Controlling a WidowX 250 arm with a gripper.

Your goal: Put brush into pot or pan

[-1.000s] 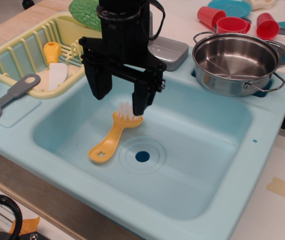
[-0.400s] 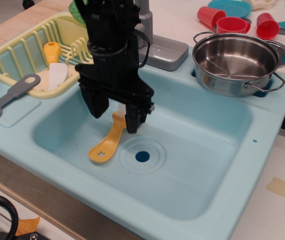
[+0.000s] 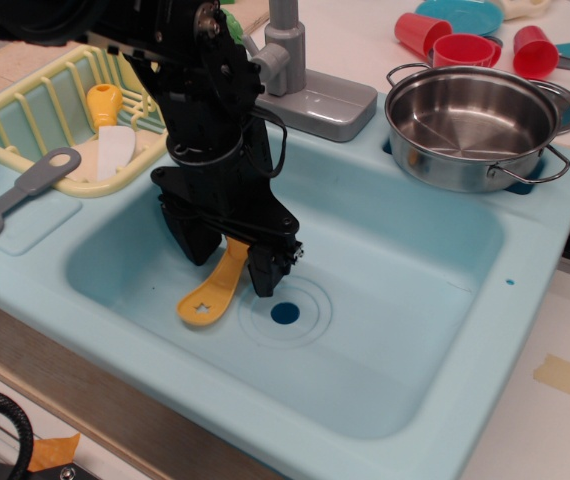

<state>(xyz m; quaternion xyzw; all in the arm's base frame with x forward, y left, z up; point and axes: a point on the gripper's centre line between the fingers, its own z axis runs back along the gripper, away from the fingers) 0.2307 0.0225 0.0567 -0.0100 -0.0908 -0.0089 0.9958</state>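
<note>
At the far left edge a grey spatula [image 3: 15,195] lies on the sink's flat ledge, and above it in the upper left a pale yellow dish rack [image 3: 40,100] holds a yellow-handled white knife-like tool [image 3: 110,130]. None of these is wanted.

Left of centre, the black gripper [image 3: 230,255] is down inside the light blue sink [image 3: 385,300], its two fingers standing either side of the brush [image 3: 210,290]. The brush lies on the sink floor with its star-holed handle end pointing to the lower left; its bristled head is hidden behind the gripper body, so the fingers seem to straddle the head or the neck of the handle. Whether they are pressing on it I cannot tell: a gap shows between the fingers with the yellow handle emerging from it, but the contact itself is out of sight.

The step in hand looks like the grasp. To do it well, the fingers should close squarely across the narrow neck, low enough to catch the flat plastic yet not jammed into the floor, and the grip should be firm before any lift, since the curved handle could pivot or slip. Just right of the brush is the drain hole [image 3: 285,313].

In the upper right the pot [image 3: 475,125] sits on the sink's rim, empty, well apart from the brush, with red plastic cups [image 3: 460,45] behind it
</note>
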